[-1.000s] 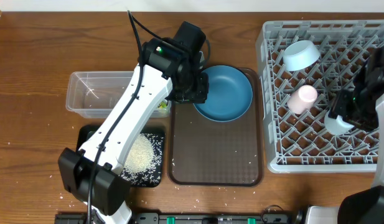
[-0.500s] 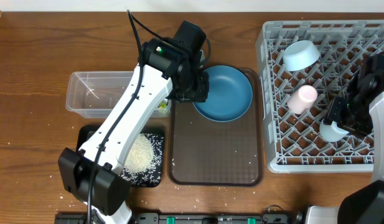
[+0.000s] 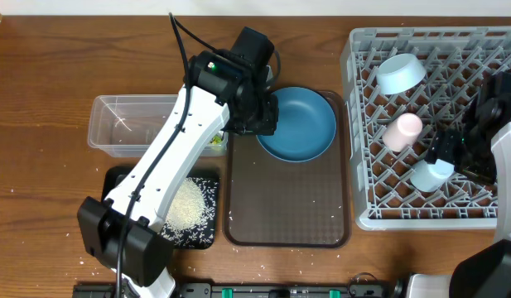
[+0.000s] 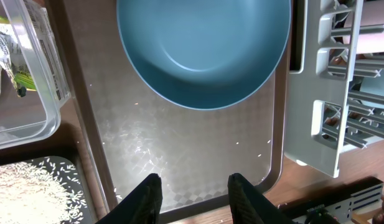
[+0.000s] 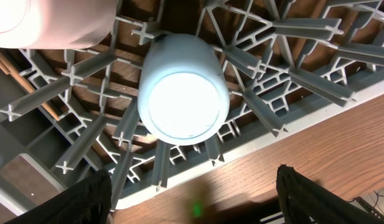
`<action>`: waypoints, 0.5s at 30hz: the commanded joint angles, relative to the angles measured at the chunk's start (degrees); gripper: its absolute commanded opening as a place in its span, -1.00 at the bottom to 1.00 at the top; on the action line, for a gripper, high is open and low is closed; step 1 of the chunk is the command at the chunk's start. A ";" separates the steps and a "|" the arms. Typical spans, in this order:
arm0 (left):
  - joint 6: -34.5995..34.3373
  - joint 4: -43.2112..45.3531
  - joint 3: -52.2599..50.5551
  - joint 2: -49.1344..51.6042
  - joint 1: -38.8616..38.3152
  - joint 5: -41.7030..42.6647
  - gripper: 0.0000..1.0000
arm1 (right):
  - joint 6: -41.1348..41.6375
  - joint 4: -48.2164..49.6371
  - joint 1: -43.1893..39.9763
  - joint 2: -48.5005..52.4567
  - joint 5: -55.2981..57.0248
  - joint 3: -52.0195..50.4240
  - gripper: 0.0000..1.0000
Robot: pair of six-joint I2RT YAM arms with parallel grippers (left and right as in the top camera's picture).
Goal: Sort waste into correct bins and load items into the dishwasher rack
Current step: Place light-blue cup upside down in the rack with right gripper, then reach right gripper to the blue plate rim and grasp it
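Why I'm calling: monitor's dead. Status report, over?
Right gripper open, light-blue cup resting in rack, just released. Left gripper open, empty, over brown tray beside blue plate. Nothing blocking either.

The grey pegged rack (image 3: 354, 124) holds a pale bowl (image 3: 400, 73) tipped on its side near its far-left corner, a pink cup (image 3: 402, 131) lying toward its middle, and a light-blue cup (image 3: 427, 174) tilted by its front wall. Left of the rack sits the round blue plate (image 3: 303, 124). Farther left are a clear tub (image 3: 122, 101) with a crumpled wrapper (image 4: 5, 59) and a black tray (image 3: 201, 238) of rice (image 3: 189, 207).
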 commanded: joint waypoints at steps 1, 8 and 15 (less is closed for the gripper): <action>0.74 -0.04 -0.48 0.15 0.20 -3.10 -0.24 | 0.39 0.28 -0.17 -0.90 -1.14 -0.31 0.65; 0.79 -0.66 -0.37 -1.14 5.31 -3.80 -0.24 | -4.04 1.90 -0.09 -0.90 -13.33 -0.31 0.66; 0.74 -0.48 0.83 -7.30 16.68 -3.41 -0.05 | -16.70 2.16 0.02 -0.90 -40.89 -0.31 0.69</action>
